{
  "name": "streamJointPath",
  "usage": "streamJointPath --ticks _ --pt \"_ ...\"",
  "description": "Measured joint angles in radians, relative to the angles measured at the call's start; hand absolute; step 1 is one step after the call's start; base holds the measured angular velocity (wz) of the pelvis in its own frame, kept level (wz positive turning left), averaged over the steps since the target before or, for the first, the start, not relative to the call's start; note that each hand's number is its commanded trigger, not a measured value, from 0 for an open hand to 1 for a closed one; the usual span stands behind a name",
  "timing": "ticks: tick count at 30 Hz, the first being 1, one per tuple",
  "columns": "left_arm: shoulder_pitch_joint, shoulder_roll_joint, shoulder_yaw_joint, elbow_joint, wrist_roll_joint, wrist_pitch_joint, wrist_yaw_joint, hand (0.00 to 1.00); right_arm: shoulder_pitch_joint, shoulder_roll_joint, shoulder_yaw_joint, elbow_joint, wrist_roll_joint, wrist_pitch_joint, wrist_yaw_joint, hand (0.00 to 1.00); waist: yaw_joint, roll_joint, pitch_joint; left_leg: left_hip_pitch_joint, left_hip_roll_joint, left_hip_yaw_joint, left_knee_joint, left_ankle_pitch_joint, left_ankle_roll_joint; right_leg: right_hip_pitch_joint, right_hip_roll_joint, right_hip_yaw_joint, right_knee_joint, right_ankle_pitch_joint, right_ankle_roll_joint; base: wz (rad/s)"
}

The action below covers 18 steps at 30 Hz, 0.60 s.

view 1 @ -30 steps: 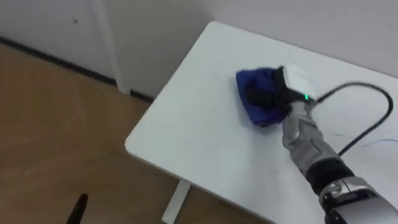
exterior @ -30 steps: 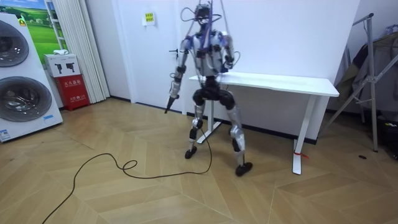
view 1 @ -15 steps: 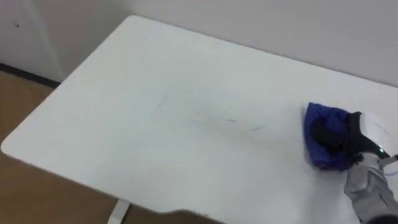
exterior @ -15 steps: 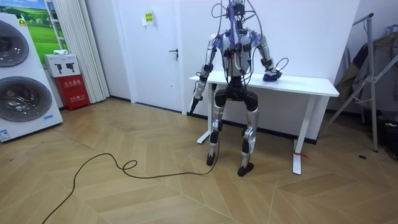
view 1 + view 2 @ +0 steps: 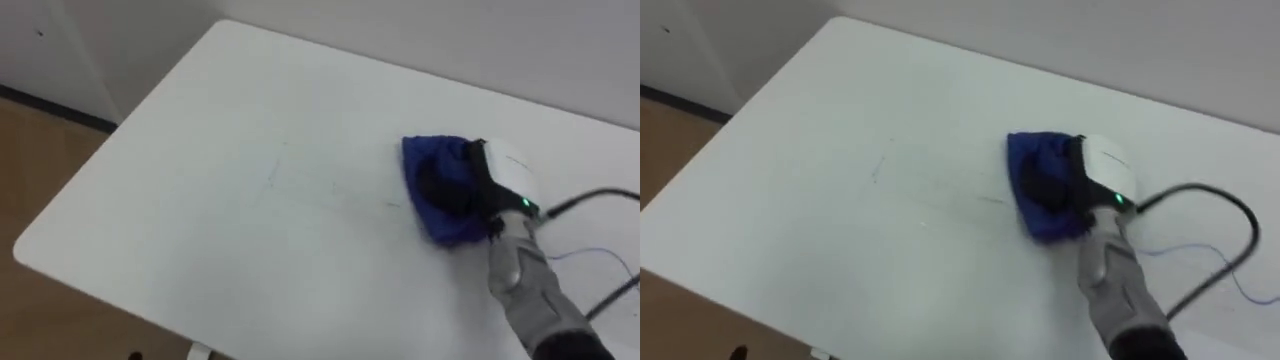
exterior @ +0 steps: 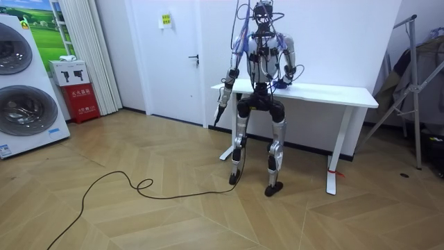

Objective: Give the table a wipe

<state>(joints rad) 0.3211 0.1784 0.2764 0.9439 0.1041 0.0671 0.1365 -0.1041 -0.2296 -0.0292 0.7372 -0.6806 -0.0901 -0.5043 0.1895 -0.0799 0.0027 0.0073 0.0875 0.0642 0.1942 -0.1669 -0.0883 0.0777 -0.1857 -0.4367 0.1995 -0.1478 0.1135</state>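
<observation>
A crumpled blue cloth (image 5: pixel 440 190) lies on the white table (image 5: pixel 200 210), right of its middle. My right hand (image 5: pixel 478 188) comes in from the lower right and sits on the cloth's right side, dark fingers curled into the fabric. The same cloth (image 5: pixel 1038 190) and right hand (image 5: pixel 1085 185) show in the right eye view. Faint pen lines (image 5: pixel 275 170) mark the tabletop left of the cloth. In the room view I stand at the table (image 6: pixel 333 91) near its left end, right hand (image 6: pixel 282 83) on the top. My left hand (image 6: pixel 221 104) hangs by the table's corner.
A wall runs close behind the table's far edge. The table's left edge and near corner (image 5: pixel 20 250) drop to wooden floor. In the room view a white door (image 6: pixel 177 55) stands left of the table and a metal rack (image 6: pixel 409 90) to its right.
My right hand has swept the blue cloth leftward from the table's right part toward its middle. One second ago I stood turned at the table's left end; the eye view has shifted.
</observation>
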Motion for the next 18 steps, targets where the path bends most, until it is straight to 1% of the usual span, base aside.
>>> streamJointPath --ticks 1,2,3,5,7,8,9,10,12,13,14,15,16,17,18 --pt "0.010 0.000 0.006 0.002 0.000 0.000 0.010 0.00 0.014 -0.001 -0.020 0.012 0.011 -0.006 -0.014 1.00 -0.008 0.000 0.0004 0.007 0.000 0.000 0.000 0.000 0.000 0.008 0.000 -0.005 0.000 0.000 0.001 0.07" --pt "0.024 0.001 0.016 0.002 0.009 0.000 0.015 0.00 0.036 -0.002 -0.061 0.037 0.028 -0.018 -0.040 1.00 -0.024 0.002 -0.0008 0.013 0.000 0.001 0.000 0.000 0.000 0.017 0.000 -0.008 0.000 0.000 0.001 0.04" --pt "0.027 0.001 0.018 0.004 0.010 -0.001 0.016 0.00 0.053 -0.004 -0.097 0.042 0.039 -0.019 -0.055 1.00 -0.025 0.003 -0.0011 0.013 0.001 0.003 0.002 0.000 0.000 0.018 0.000 -0.008 -0.001 0.000 0.002 0.00" --pt "0.024 -0.002 0.017 0.007 0.012 -0.001 0.016 0.00 0.063 -0.008 -0.120 0.041 0.058 -0.018 -0.064 1.00 -0.024 0.013 -0.0033 0.010 0.002 0.003 0.002 -0.002 0.003 0.017 0.003 -0.011 -0.008 -0.001 0.003 -0.07" --pt "0.001 -0.005 0.004 0.007 0.007 0.000 0.028 0.00 0.050 -0.009 -0.106 0.045 0.081 -0.013 -0.065 1.00 -0.022 0.021 -0.0065 0.004 0.006 0.002 0.004 -0.003 0.003 0.014 0.007 -0.012 -0.013 -0.002 0.004 -0.07" --pt "-0.011 -0.005 -0.020 0.006 0.007 0.000 0.032 0.00 0.032 -0.009 -0.093 0.045 0.087 0.006 -0.063 1.00 -0.017 0.030 -0.0062 0.002 0.009 0.002 0.004 -0.002 0.003 0.012 0.011 -0.006 -0.012 0.001 0.000 -0.08" --pt "-0.028 -0.007 -0.039 0.005 0.007 0.001 0.032 0.00 0.012 -0.008 -0.075 0.041 0.088 0.037 -0.057 1.00 -0.016 0.037 -0.0079 0.000 0.010 0.002 0.002 -0.001 0.002 0.010 0.012 -0.004 -0.009 0.003 -0.003 -0.07" --pt "-0.034 -0.008 -0.049 0.003 0.008 0.001 0.032 0.00 0.006 -0.008 -0.066 0.032 0.084 0.058 -0.052 1.00 -0.012 0.040 -0.0091 -0.001 0.011 0.002 0.002 -0.001 0.002 0.008 0.012 -0.002 -0.008 0.003 -0.003 -0.17" --pt "-0.060 -0.011 -0.082 0.003 0.007 0.010 0.040 0.00 -0.033 -0.005 -0.003 0.014 0.081 0.125 -0.031 1.00 0.017 0.041 -0.0097 0.002 0.011 0.011 -0.005 0.000 0.002 -0.019 0.016 0.033 0.007 0.006 -0.008 -0.38" --pt "-0.069 -0.011 -0.091 0.003 0.007 0.017 0.044 0.00 -0.043 -0.005 0.021 -0.001 0.081 0.143 -0.021 1.00 0.026 0.040 -0.0095 -0.002 0.012 0.016 -0.005 0.002 0.004 -0.029 0.019 0.044 0.008 0.008 -0.012 -0.50" --pt "-0.086 -0.011 -0.106 0.000 0.007 0.024 0.047 0.00 -0.060 -0.004 0.078 -0.037 0.081 0.165 0.001 1.00 0.044 0.035 -0.0089 -0.012 0.015 0.023 -0.006 0.003 0.004 -0.046 0.024 0.062 0.009 0.014 -0.020 -0.42" --pt "-0.094 -0.010 -0.110 -0.003 0.007 0.028 0.048 0.00 -0.086 0.003 0.142 -0.057 0.079 0.177 0.018 1.00 0.058 0.031 -0.0062 -0.017 0.022 0.032 -0.005 0.006 0.002 -0.062 0.032 0.074 0.009 0.021 -0.025 -0.37" --pt "-0.102 -0.009 -0.111 -0.003 0.007 0.029 0.049 0.00 -0.101 0.009 0.161 -0.059 0.071 0.178 0.023 1.00 0.064 0.027 -0.0035 -0.016 0.024 0.034 -0.004 0.007 0.000 -0.067 0.036 0.078 0.009 0.022 -0.026 -0.14" --pt "-0.114 -0.009 -0.121 -0.004 0.007 0.030 0.050 0.00 -0.129 0.022 0.197 -0.060 0.035 0.174 0.032 1.00 0.064 0.024 -0.0003 -0.018 0.026 0.031 -0.005 0.011 -0.001 -0.071 0.038 0.077 0.009 0.022 -0.027 0.00" --pt "-0.116 -0.013 -0.135 -0.018 0.006 0.033 0.049 0.00 -0.143 0.027 0.206 -0.058 0.023 0.162 0.041 1.00 0.064 0.023 0.0019 -0.018 0.025 0.027 -0.006 0.012 -0.001 -0.069 0.039 0.076 0.008 0.022 -0.027 0.07"
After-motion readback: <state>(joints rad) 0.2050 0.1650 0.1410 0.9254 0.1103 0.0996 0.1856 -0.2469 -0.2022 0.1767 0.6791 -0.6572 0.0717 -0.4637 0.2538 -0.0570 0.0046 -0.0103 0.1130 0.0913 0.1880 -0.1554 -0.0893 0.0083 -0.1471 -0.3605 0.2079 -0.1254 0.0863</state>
